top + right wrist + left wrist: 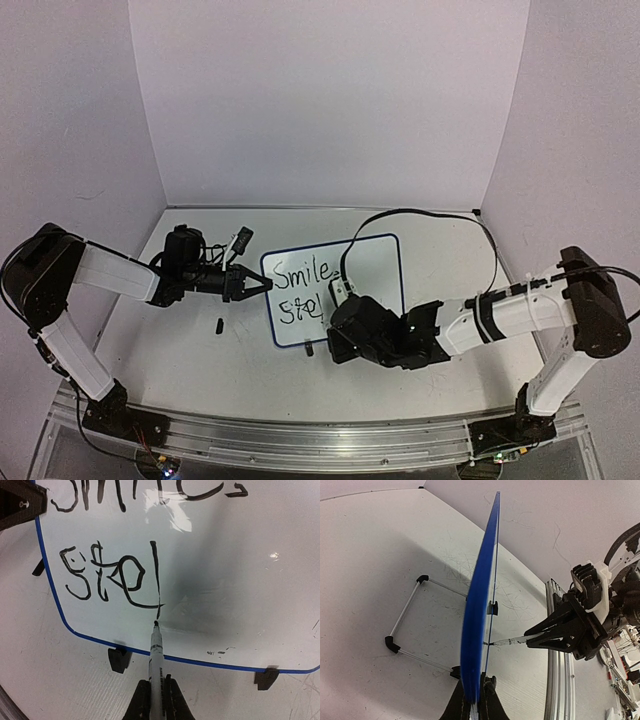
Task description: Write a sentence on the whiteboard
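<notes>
The whiteboard (372,285) stands tilted on its clip feet at mid-table. In the right wrist view the whiteboard (225,580) carries the sentence (112,575): "Smile." above, and below it roughly "Ste" plus a long vertical stroke. It also shows in the top view (302,288). My left gripper (262,284) is shut on the board's left edge; in its own view the left gripper (476,700) pinches the blue rim (481,605), seen edge-on. My right gripper (156,695) is shut on a marker (157,655), whose tip is at the board just below the stroke.
A small black cap (219,325) lies on the table left of the board. A wire stand (405,625) props the board from behind. Clip feet (120,659) hold the lower rim. A black cable (430,215) loops behind. The aluminium rail (300,435) runs along the near edge.
</notes>
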Available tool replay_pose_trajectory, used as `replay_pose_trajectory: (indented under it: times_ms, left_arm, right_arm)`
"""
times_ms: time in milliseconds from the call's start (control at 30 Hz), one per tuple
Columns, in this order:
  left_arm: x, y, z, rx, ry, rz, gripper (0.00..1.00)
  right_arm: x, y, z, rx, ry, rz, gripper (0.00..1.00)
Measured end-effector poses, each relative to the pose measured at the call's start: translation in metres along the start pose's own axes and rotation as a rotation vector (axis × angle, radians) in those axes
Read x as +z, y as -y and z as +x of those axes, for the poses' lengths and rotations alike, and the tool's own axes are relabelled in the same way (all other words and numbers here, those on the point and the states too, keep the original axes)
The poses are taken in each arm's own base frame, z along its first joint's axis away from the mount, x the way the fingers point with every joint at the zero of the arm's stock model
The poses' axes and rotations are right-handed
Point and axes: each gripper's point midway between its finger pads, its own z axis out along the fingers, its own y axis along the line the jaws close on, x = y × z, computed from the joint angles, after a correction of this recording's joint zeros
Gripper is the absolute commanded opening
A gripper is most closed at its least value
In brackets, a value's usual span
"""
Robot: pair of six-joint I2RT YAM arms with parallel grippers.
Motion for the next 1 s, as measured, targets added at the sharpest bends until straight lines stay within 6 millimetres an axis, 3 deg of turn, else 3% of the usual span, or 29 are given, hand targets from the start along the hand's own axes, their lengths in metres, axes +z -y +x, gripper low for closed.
replay_pose_trajectory:
  times_ms: [267,467,1000]
  left_arm:
    - [0.000,0.000,0.000,0.000,0.000,0.000,0.00]
    - [0.000,0.000,0.000,0.000,0.000,0.000,0.00]
    - [0.000,0.000,0.000,0.000,0.000,0.000,0.00]
  right_arm:
    - [0.000,0.000,0.000,-0.003,0.002,0.004,0.00]
    - [-0.008,0.002,-0.018,0.000,0.060,0.008,0.00]
    - [-0.007,0.008,-0.046,0.004,0.112,0.016,0.00]
